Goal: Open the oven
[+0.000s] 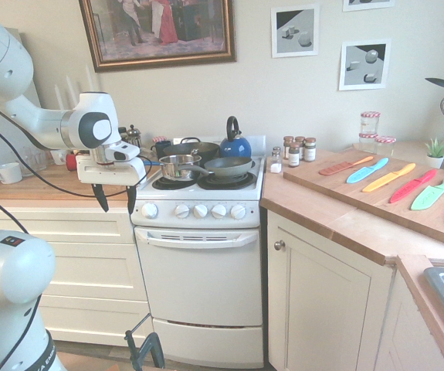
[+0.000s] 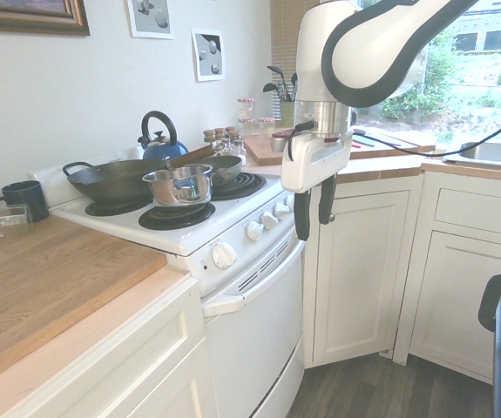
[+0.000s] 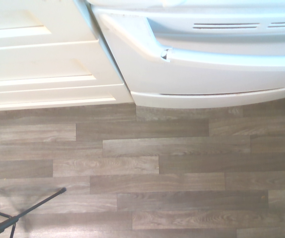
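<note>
The oven (image 1: pixel 198 286) is a small white cooker with five white knobs (image 1: pixel 200 210) and a shut drop-down door. Its wide bar handle (image 1: pixel 198 236) runs across the top of the door, and shows again from the side as the bar handle (image 2: pixel 248 287) and from above as the bar handle (image 3: pixel 221 67). My gripper (image 1: pixel 116 199) hangs open and empty at knob height, fingers pointing down. It stands out in front of the oven's left corner, clear of the handle. The other exterior view shows the gripper (image 2: pixel 314 209) a short way off the knobs.
On the hob stand a steel saucepan (image 1: pixel 177 165), a wok (image 2: pixel 115 178), a frying pan (image 1: pixel 228 165) and a blue kettle (image 1: pixel 235 144). Cream drawers (image 1: pixel 59 267) flank the oven's left, a cabinet door with round knob (image 1: pixel 279 245) its right. Wood floor (image 3: pixel 147 173) lies below.
</note>
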`<state>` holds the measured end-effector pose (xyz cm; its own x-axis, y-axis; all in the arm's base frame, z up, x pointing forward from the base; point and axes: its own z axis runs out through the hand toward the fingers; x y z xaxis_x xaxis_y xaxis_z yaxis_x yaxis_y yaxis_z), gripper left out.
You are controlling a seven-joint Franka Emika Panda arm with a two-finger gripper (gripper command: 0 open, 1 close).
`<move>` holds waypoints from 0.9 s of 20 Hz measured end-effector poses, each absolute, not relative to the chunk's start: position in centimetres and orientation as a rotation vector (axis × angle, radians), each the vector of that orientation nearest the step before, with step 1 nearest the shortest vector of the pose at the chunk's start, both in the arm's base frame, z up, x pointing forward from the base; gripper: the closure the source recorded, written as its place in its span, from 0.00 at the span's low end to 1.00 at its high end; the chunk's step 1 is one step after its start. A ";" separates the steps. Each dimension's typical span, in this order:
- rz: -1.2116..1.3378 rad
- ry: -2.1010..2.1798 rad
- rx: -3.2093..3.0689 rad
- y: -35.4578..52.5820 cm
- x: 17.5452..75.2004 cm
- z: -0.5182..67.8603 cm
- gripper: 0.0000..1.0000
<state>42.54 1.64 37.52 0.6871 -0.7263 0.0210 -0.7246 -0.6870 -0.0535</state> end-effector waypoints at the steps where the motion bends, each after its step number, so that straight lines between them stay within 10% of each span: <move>1: -0.061 1.225 -2.848 1.6 42.5 37.5 0.00; 18: -0.207 1.557 -2.705 -4.1 47.8 24.4 0.00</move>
<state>47.76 -4.11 24.42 0.4957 -0.8618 0.1075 -0.8600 -0.5044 -0.0775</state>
